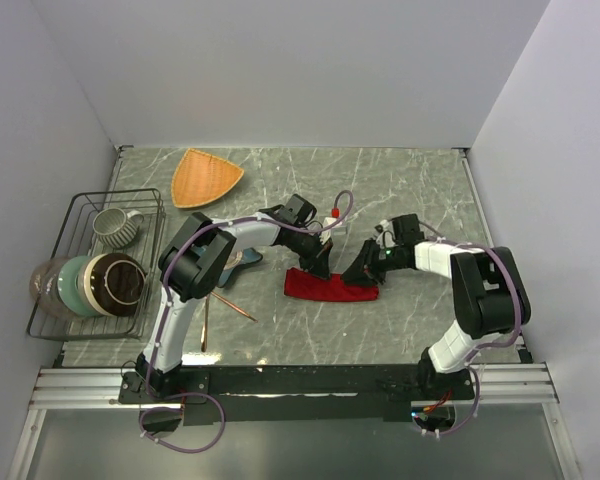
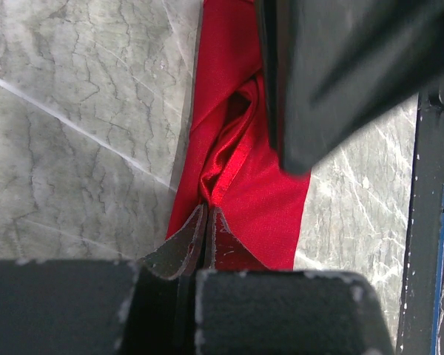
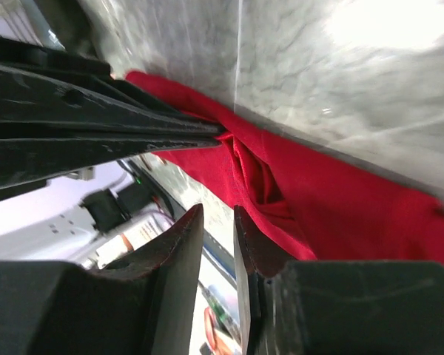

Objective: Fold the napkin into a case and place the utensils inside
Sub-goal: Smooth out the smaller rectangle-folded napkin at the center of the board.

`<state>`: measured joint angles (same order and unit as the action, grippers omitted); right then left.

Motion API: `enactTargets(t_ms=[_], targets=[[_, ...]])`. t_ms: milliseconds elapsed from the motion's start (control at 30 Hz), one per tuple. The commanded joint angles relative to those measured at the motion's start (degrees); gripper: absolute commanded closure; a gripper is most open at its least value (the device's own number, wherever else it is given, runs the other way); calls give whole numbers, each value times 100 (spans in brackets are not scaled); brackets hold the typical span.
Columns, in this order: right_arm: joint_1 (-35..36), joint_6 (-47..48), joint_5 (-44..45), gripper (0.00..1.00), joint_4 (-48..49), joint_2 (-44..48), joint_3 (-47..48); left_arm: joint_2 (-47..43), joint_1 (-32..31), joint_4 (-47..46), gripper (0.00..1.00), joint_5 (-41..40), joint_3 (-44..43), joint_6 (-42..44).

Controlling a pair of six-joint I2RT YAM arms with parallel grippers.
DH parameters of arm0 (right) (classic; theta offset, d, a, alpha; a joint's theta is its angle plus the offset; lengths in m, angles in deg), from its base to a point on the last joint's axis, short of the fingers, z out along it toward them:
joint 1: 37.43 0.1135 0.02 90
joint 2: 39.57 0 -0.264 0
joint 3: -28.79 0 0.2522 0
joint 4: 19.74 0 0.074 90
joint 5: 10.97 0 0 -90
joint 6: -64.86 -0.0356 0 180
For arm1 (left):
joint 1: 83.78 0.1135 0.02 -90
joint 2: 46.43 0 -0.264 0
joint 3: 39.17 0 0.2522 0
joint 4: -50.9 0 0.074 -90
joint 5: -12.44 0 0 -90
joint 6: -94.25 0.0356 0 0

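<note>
**Folding under way:** the 2 arms meet over the bright red fabric napkin (image 1: 332, 288), which lies as a narrow strip near the middle of the grey marbled table (image 1: 410, 190). The left gripper (image 2: 206, 222) is pinched tight on a bunched ridge of the cloth. The right gripper (image 3: 218, 225) stands just beside that ridge, jaws narrowly parted, with nothing visible between them. The pocket looks unfinished, so the next move probably calls for the right gripper to catch a layer and draw it flat. The 2 thin copper utensils (image 1: 234, 307) lie on the table to the left, apart from the cloth. A black wire rack (image 1: 110, 194) holds a grey-green mug (image 1: 115, 226) and 3 bowls (image 1: 120, 283) stood on edge. The orange triangular plate (image 1: 207, 177) carries nothing.
</note>
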<state>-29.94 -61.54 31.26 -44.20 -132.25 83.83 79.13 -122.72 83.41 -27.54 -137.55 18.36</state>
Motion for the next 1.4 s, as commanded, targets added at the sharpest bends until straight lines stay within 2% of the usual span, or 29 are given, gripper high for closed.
enactTargets(t_ms=[0,200,300,333,367,500,633,667,733,767,867,1000,1133,1200,1233,1300,1333,1367], targets=[[384,124,30,70,-63,-65,346,461,53,253,99,-766,86,162],[306,169,690,76,-240,-539,311,487,132,349,98,-635,25,110],[175,46,699,79,-169,-837,284,226,385,262,85,-48,77,-170],[148,80,742,80,-204,-909,311,102,474,-104,80,120,242,-328],[139,133,777,80,-265,-988,363,-30,562,-273,69,244,305,-513],[148,213,936,81,-363,-1243,443,-723,835,-792,58,824,411,-1644],[139,230,1041,82,-398,-1287,469,-1270,835,-1424,59,1281,971,-2446],[139,256,1068,82,-433,-1296,478,-1297,835,-1548,63,1526,1069,-2866],[139,265,1094,82,-442,-1287,478,-1227,818,-1707,68,1703,1245,-3159],[139,309,1120,82,-468,-1279,495,-1174,800,-1716,75,1739,1290,-3273],[148,353,1164,82,-521,-1287,557,-902,783,-1812,80,1766,1395,-3396],[139,493,1243,82,-591,-1305,610,-200,800,-1611,83,1766,1273,-3397],[139,590,1331,82,-618,-1261,610,118,791,-1243,85,1292,1089,-3240],[139,669,1393,82,-626,-1226,601,92,791,-829,78,1142,861,-2898],[148,748,1419,82,-618,-1217,592,13,791,-602,70,1089,781,-2548],[148,801,1446,82,-609,-1217,592,-320,782,-373,61,1037,545,-2099],[157,854,1463,82,-591,-1217,583,-417,782,-189,52,958,447,-1557],[157,872,1463,83,-574,-1226,583,-505,774,179,50,940,342,-1186]])
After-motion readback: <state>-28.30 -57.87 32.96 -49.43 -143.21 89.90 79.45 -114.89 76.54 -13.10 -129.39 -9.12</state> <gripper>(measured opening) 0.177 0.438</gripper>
